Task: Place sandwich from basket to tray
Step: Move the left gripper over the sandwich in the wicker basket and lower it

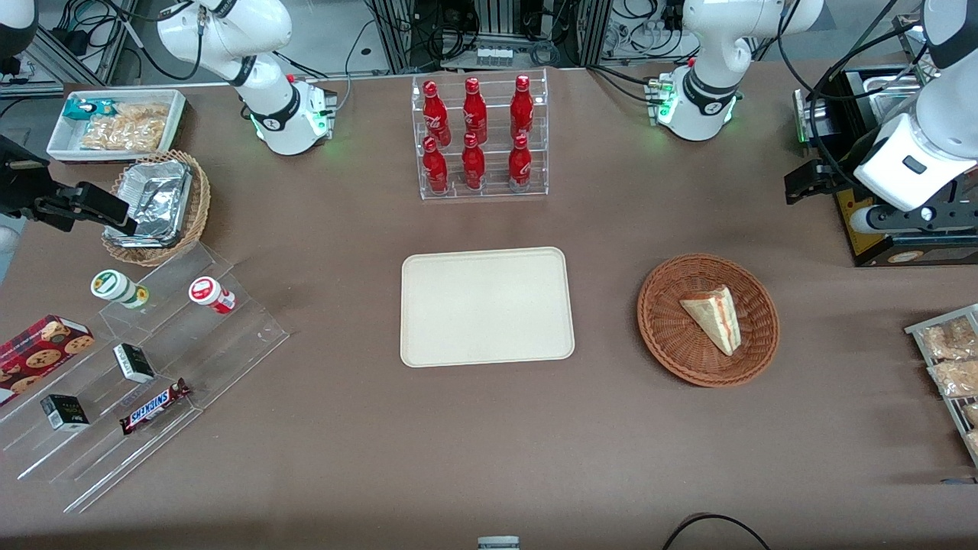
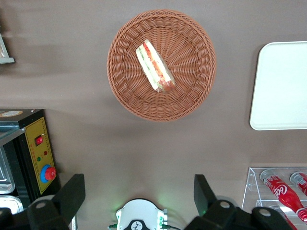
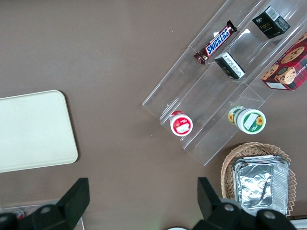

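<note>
Gripper [image 2: 139, 199] hangs high, fingers spread wide and holding nothing; sandwich [image 1: 714, 317] lies in the basket [image 1: 665, 336], at the tray's [image 1: 487, 305] three o'clock in the front view.

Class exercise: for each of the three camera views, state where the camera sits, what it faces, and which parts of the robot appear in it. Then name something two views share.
Front view: high, facing both arms across the table; arm bases show.
Left wrist view: on the working arm, looking down at the basket with the sandwich; the open pincer shows.
Right wrist view: on the parked arm, looking down at the snack shelf.
Shared: the tray appears in all three.
</note>
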